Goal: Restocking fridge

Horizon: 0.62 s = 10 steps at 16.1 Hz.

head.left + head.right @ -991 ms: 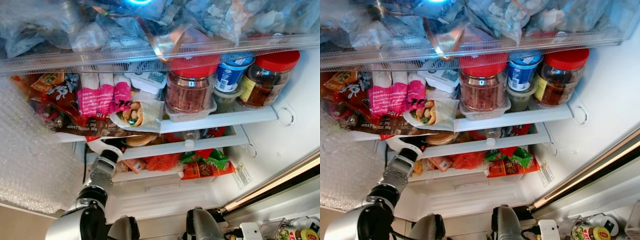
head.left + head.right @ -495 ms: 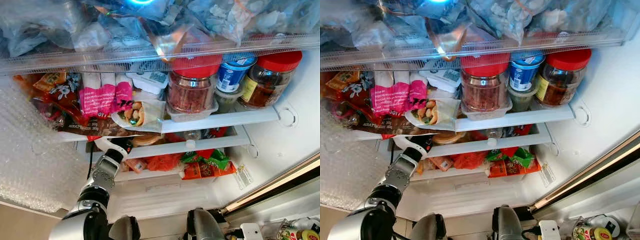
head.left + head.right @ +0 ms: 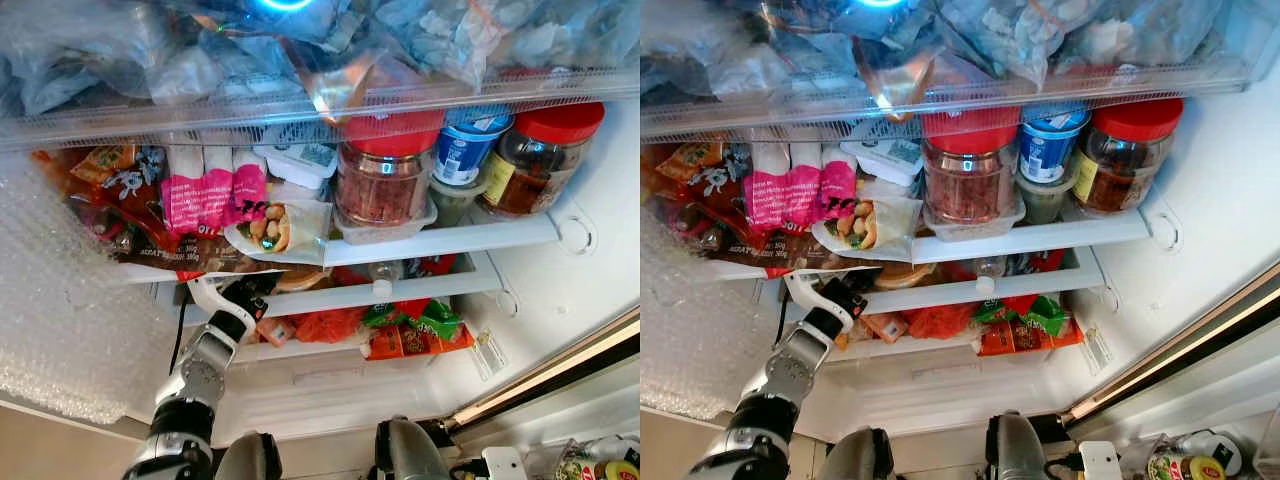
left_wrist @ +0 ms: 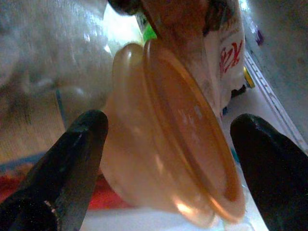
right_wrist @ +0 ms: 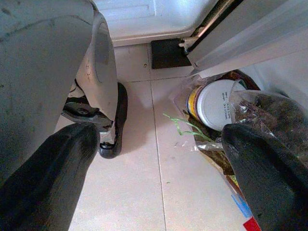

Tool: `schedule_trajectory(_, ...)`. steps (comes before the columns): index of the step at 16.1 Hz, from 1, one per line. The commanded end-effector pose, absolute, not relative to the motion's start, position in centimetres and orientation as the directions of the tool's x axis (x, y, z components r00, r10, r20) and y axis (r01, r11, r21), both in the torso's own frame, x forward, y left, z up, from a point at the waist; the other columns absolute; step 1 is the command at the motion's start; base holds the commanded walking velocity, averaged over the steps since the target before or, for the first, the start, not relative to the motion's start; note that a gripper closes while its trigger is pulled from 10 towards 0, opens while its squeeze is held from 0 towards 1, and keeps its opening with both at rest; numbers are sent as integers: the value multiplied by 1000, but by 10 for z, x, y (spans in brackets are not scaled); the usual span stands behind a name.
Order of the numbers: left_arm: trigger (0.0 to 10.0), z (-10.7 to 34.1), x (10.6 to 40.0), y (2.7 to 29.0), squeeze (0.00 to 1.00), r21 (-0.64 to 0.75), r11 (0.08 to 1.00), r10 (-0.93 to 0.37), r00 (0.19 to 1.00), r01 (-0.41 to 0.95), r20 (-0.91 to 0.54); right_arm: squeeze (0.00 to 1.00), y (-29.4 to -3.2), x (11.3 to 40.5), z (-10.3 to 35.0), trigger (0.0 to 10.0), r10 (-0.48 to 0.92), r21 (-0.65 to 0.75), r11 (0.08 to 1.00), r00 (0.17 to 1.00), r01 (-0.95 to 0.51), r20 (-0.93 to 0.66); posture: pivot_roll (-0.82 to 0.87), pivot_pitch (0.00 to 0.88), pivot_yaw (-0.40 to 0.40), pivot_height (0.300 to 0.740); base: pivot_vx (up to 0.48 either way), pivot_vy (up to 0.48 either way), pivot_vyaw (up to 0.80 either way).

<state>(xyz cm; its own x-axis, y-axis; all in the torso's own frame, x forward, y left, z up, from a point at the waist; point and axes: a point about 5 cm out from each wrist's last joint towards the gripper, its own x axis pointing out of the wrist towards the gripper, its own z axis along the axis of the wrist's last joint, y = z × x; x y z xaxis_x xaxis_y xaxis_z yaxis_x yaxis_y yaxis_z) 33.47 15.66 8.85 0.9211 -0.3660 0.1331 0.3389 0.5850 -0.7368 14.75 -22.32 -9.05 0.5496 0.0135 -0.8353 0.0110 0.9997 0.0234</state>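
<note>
So the fridge (image 3: 590, 200) is open and packed. The left pincer (image 3: 243, 297) is reaching up into the second shelf (image 3: 400, 292), around 8 o'clock from the middle of the head view. In its wrist view the fingers (image 4: 67, 163) are spread wide either side of an orange-tinted plastic tub (image 4: 168, 144) with a lid, and whether they touch it I can't tell. The tub sits on that shelf right under the wrap in a clear bag (image 3: 275, 228).

On the shelf above: a pink packet (image 3: 205, 195) at 10 o'clock, a red-lidded jar (image 3: 385, 175) near the middle, a blue-and-white cup (image 3: 465, 150) beside it, and another red-lidded jar (image 3: 535, 160) at 2 o'clock. Lower down are orange and green packets (image 3: 405, 330).

The right pincer (image 5: 159, 163) hangs down by the floor (image 5: 139, 183), fingers wide apart and holding nothing, with a white-lidded tin (image 5: 216, 103) in a bag of groceries close by.
</note>
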Motion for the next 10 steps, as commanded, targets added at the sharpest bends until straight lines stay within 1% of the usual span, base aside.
schedule_trajectory(1,10000,80,328,156,0,-769,548,-374,919,329,126,0,-211,141,-96,10000,49,59,998,525,1,-850,-66,169,44,635,0,0,0)
schedule_trajectory(4,10000,79,319,150,0,-739,567,-421,899,365,121,0,-211,140,-96,10000,44,58,998,527,9,-848,-69,170,45,635,0,0,0)
schedule_trajectory(10,10000,81,301,150,0,-669,611,-493,865,423,97,0,-212,141,-95,10000,42,55,998,528,9,-848,-63,170,46,635,0,0,0)
